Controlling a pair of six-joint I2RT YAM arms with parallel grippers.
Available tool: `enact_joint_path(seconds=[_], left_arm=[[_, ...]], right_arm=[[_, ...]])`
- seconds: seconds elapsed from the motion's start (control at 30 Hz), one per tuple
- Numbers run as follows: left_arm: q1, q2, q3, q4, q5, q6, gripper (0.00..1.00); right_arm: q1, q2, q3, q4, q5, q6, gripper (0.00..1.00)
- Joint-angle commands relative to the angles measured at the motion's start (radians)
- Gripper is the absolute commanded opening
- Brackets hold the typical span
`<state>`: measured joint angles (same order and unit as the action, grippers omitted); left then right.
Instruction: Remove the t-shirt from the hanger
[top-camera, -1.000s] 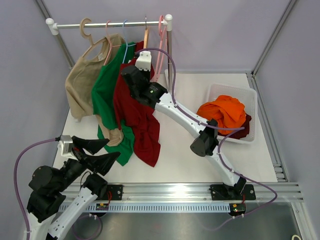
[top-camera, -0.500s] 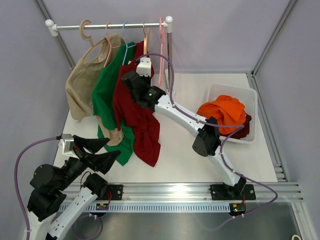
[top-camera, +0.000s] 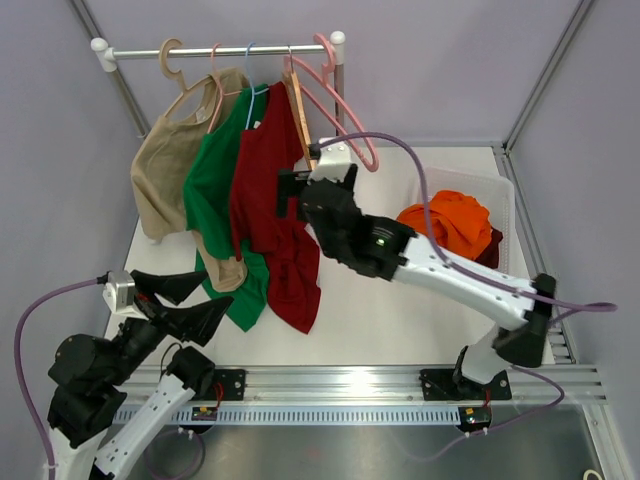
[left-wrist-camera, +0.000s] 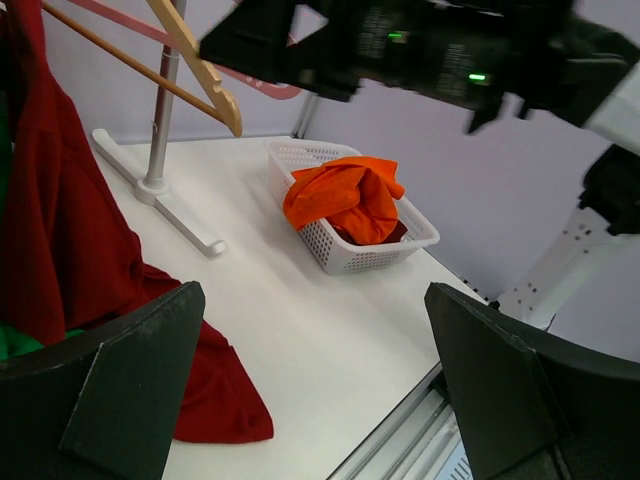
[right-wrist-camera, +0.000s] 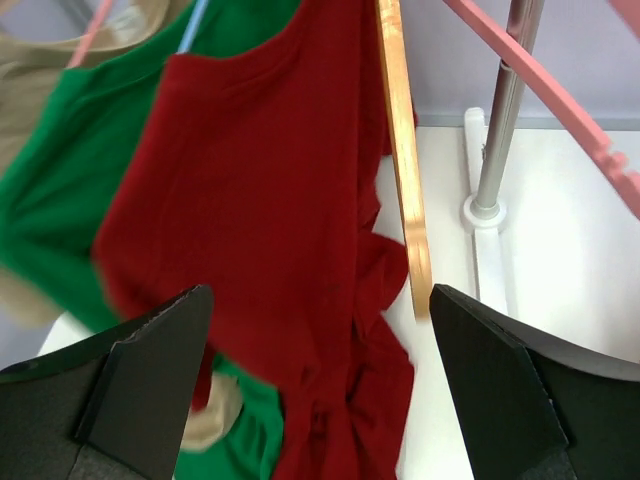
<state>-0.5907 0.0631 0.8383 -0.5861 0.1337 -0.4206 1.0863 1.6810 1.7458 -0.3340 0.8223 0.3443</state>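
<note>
The red t-shirt (top-camera: 268, 215) hangs from a wooden hanger (top-camera: 297, 95) on the rail, its hem bunched on the table. The hanger's right arm (right-wrist-camera: 403, 170) sticks out bare beside the shirt's (right-wrist-camera: 260, 200) neck side. My right gripper (top-camera: 292, 192) is open just right of the shirt at chest height, nothing between its fingers (right-wrist-camera: 320, 400). My left gripper (top-camera: 190, 300) is open high at the near left, well above the shirt's hem (left-wrist-camera: 60, 250), and holds nothing (left-wrist-camera: 315, 390).
A green shirt (top-camera: 215, 180) and a beige one (top-camera: 165, 170) hang left of the red. An empty pink hanger (top-camera: 345, 110) swings at the rail's right end by the rack post (right-wrist-camera: 495, 150). A white basket (top-camera: 500, 190) holding orange cloth (top-camera: 450, 220) stands on the right.
My right gripper has opened, let go of the red shirt's shoulder and drawn back to the right. The wooden hanger's right arm now shows bare; the pink hanger has swung out.
</note>
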Motion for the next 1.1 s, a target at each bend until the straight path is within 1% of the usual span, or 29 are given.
enact_joint_path(seconds=[0.0,0.03,0.07,0.17,0.2,0.23,0.27,0.33,0.37,0.43,0.47,0.53,0.57,0.7,0.73,0.83,0.97,1.07], left_arm=[[-0.001,0.018,0.015,0.029,-0.023,0.040,0.99],[-0.001,0.017,0.012,0.031,-0.017,0.042,0.99],[-0.001,0.015,0.010,0.029,-0.016,0.043,0.99],[-0.001,0.006,0.005,0.020,-0.026,0.039,0.99],[-0.001,0.003,0.007,0.014,-0.032,0.034,0.99],[-0.001,0.004,0.005,0.003,-0.037,0.026,0.99],[-0.001,0.004,0.005,-0.001,-0.039,0.026,0.99],[-0.001,-0.003,-0.010,-0.011,-0.057,0.019,0.99],[-0.001,-0.006,-0.016,-0.012,-0.071,0.014,0.99],[-0.001,-0.009,-0.028,-0.023,-0.092,0.009,0.99],[-0.001,-0.011,-0.039,-0.024,-0.098,0.008,0.99],[-0.001,-0.012,-0.050,-0.029,-0.109,0.014,0.99],[-0.001,-0.016,-0.060,-0.031,-0.121,0.016,0.99],[-0.001,-0.013,-0.093,-0.029,-0.138,0.017,0.99],[-0.003,-0.009,-0.097,-0.029,-0.161,0.016,0.99],[-0.001,0.012,-0.105,-0.027,-0.166,0.016,0.99],[-0.001,0.033,-0.110,-0.026,-0.149,0.020,0.99],[-0.001,0.046,-0.119,-0.024,-0.170,0.002,0.99]], right_arm=[[0.047,-0.218,-0.178,0.079,-0.061,0.002,1.00],[0.070,-0.268,-0.228,0.096,-0.083,0.005,0.99],[0.083,-0.309,-0.312,0.098,-0.106,0.018,0.99],[0.121,-0.545,-0.465,0.098,-0.136,0.042,0.99],[0.127,-0.594,-0.501,0.098,-0.150,0.051,0.99],[0.130,-0.645,-0.578,0.095,-0.164,0.062,0.99],[0.130,-0.744,-0.616,0.093,-0.193,0.077,0.99],[0.130,-0.844,-0.713,0.072,-0.201,0.093,1.00],[0.130,-0.938,-0.742,0.063,-0.199,0.104,0.99],[0.130,-1.021,-0.810,0.023,-0.193,0.116,0.99],[0.132,-1.093,-0.833,0.013,-0.192,0.125,1.00],[0.132,-1.155,-0.890,-0.013,-0.180,0.134,1.00],[0.130,-1.208,-0.907,-0.023,-0.160,0.146,1.00],[0.132,-1.329,-0.971,-0.114,-0.091,0.203,1.00],[0.132,-1.357,-0.995,-0.123,-0.084,0.211,0.99],[0.132,-1.477,-1.038,-0.143,-0.055,0.234,0.99],[0.132,-1.547,-1.062,-0.163,-0.032,0.225,0.99],[0.130,-1.563,-1.069,-0.163,-0.022,0.214,1.00]])
